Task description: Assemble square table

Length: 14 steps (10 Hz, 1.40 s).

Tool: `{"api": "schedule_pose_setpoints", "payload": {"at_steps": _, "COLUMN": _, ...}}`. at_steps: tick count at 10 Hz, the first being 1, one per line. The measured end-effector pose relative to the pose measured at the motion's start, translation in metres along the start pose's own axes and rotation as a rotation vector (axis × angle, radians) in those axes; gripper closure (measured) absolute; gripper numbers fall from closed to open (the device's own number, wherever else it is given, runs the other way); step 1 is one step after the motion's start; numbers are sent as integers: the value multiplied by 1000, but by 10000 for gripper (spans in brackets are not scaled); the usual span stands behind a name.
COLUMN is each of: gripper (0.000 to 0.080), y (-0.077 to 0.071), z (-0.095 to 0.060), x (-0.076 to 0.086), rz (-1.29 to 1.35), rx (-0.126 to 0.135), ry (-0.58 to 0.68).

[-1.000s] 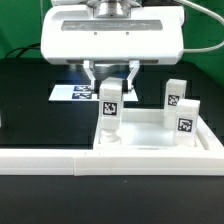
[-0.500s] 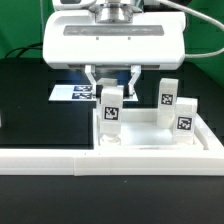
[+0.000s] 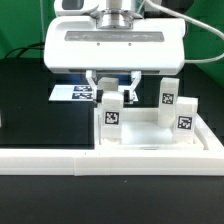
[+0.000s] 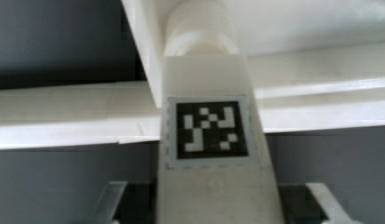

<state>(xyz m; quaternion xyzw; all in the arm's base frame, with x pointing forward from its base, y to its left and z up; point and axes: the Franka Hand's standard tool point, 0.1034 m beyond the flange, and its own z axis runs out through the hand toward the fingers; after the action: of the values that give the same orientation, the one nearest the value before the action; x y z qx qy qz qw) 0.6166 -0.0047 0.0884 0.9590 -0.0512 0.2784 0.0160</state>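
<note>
Gripper (image 3: 112,86) clamped on upright tagged leg (image 3: 111,116), fingers (image 3: 93,83) either side of its top; wrist view: same leg (image 4: 210,120) filling centre, tag facing camera. Leg standing on near corner of square table slab (image 3: 150,133). Two more legs (image 3: 168,99) and (image 3: 185,120) upright on slab toward exterior view's right. L-shaped rail (image 3: 60,160) along front. Marker board (image 3: 72,95) flat behind on black table (image 3: 30,110)

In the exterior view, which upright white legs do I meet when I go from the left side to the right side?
Leg at the back left, half hidden → leg held in the pincer → leg with tag standing behind → leg with tag at the right, nearer the camera.
</note>
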Motion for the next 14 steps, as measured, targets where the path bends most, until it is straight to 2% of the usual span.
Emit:
{"api": "schedule_pose_setpoints", "payload": {"at_steps": 4, "gripper": 506, "y": 0, "z": 2, "x": 4, "rz": -2, "rx": -3, "ry": 23}}
{"api": "schedule_pose_setpoints", "payload": {"at_steps": 5, "gripper": 468, "y": 0, "z": 3, "x": 4, "rz": -2, "rx": -3, "ry": 23}}
{"api": "schedule_pose_setpoints", "payload": {"at_steps": 6, "gripper": 468, "y": 0, "z": 3, "x": 4, "rz": -2, "rx": -3, "ry": 23}}
{"api": "schedule_pose_setpoints", "payload": {"at_steps": 7, "gripper": 259, "y": 0, "z": 3, "x": 4, "rz": -2, "rx": -3, "ry": 23}}
{"api": "schedule_pose_setpoints", "payload": {"at_steps": 8, "gripper": 184, "y": 0, "z": 3, "x": 4, "rz": -2, "rx": -3, "ry": 23}}
{"api": "schedule_pose_setpoints", "payload": {"at_steps": 10, "gripper": 154, "y": 0, "z": 3, "x": 4, "rz": -2, "rx": -3, "ry": 23}}
{"api": "schedule_pose_setpoints", "payload": {"at_steps": 14, "gripper": 150, "y": 0, "z": 3, "x": 4, "rz": -2, "rx": -3, "ry": 23}}
